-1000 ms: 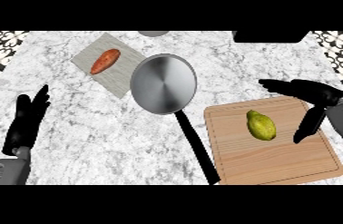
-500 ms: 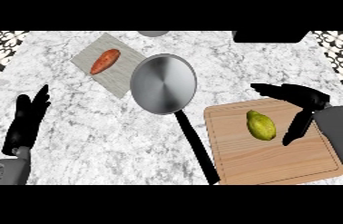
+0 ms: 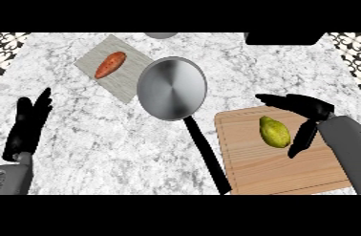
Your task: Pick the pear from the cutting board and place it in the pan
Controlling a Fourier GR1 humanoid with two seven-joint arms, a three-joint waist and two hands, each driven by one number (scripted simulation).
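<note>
The pear (image 3: pixel 274 132) lies on the cutting board (image 3: pixel 282 168), in the board's upper half, long axis running up-down w/ the narrow end toward the top. Skin is yellow-green, smooth, shape plump and tapered. It sits between the right hand's (image 3: pixel 310 116) thumb and fingers: the fingers reach across just above the pear's top end, the thumb hangs down just beside its right side. The spread is wide, nothing clasped; whether any tip touches the skin can't be told.

Cutting board is pale wood w/ fine straight grain, rectangular w/ rounded corners, lying flat on the desk (image 3: pixel 106 149) under that hand. Grey forearm comes in from the lower right over the board's right edge.

The pan (image 3: pixel 172 88) sits well to the left of the right fingers and a bit higher: round, shallow, brushed grey metal w/ a soft sheen. Its long black handle (image 3: pixel 206 154) runs down along the board's left edge, just beside it.

Further left and up, a grey cloth-like square mat (image 3: pixel 123 75) lies tilted as a diamond, its right corner under the pan's rim. On it rests an orange-red, spindle-shaped sweet potato (image 3: pixel 110 64).

Desk is white-grey marble, mottled veining.

Left hand (image 3: pixel 28 125) shows at the left edge, fingers straight and pointing up, holding nothing, well apart from all items.
</note>
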